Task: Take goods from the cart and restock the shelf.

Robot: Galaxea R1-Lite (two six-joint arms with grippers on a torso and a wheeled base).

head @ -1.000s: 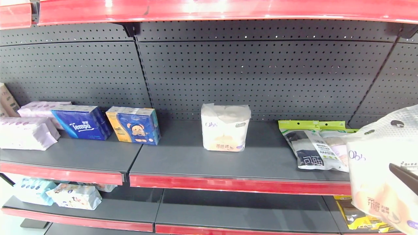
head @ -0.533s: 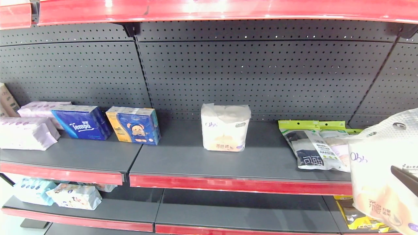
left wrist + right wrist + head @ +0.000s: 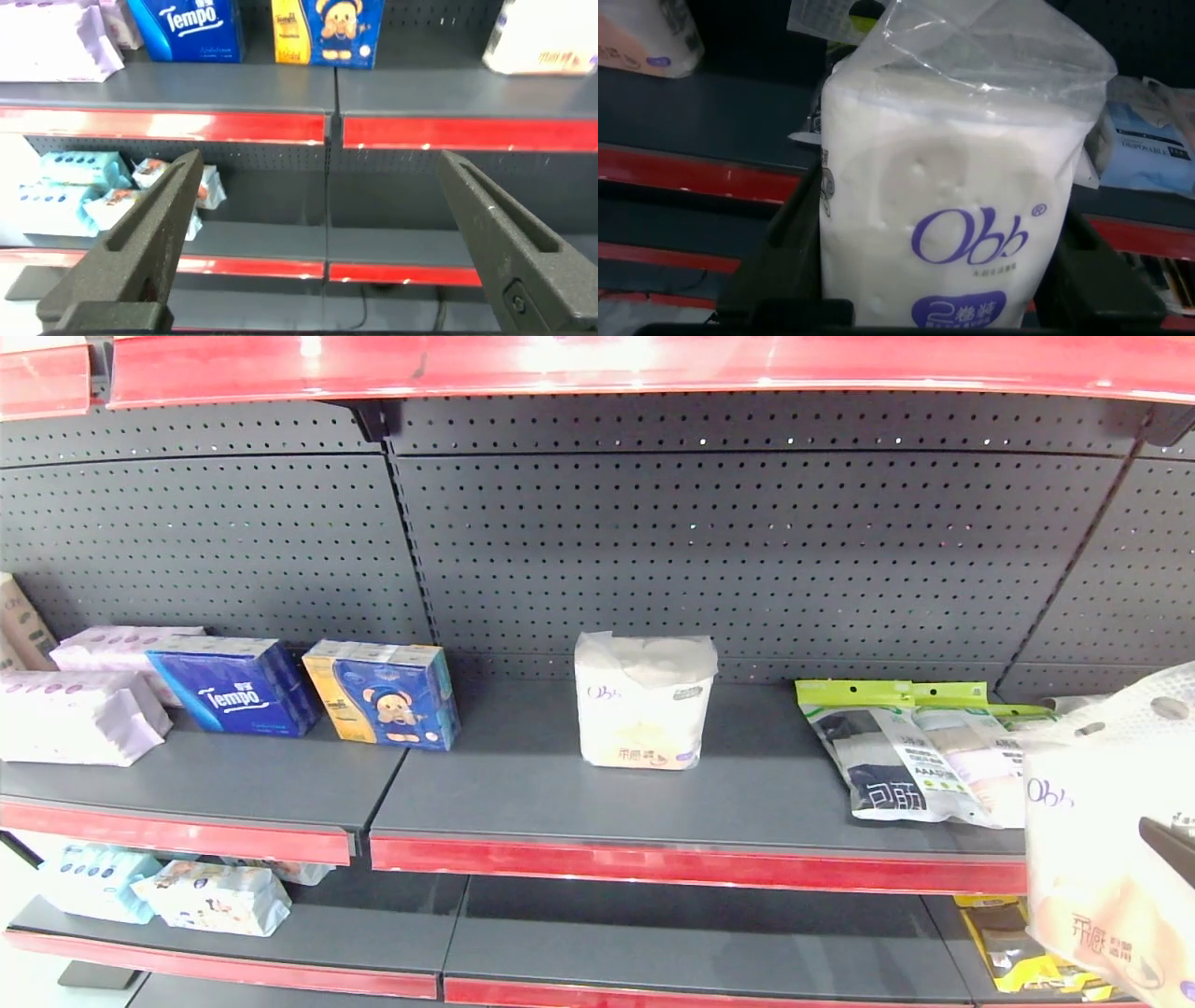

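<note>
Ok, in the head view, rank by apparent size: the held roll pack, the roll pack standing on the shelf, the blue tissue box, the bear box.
1. held roll pack: largest, though nearest the camera and cropped.
2. standing roll pack.
3. blue tissue box and bear box: look alike.

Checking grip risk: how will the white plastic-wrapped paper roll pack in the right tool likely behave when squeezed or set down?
The white plastic-wrapped paper roll pack looks soft, so it probably dents in the right tool. Its glossy loose film could slip. The matching pack on the grey shelf stands upright, so this one likely will too.
</note>
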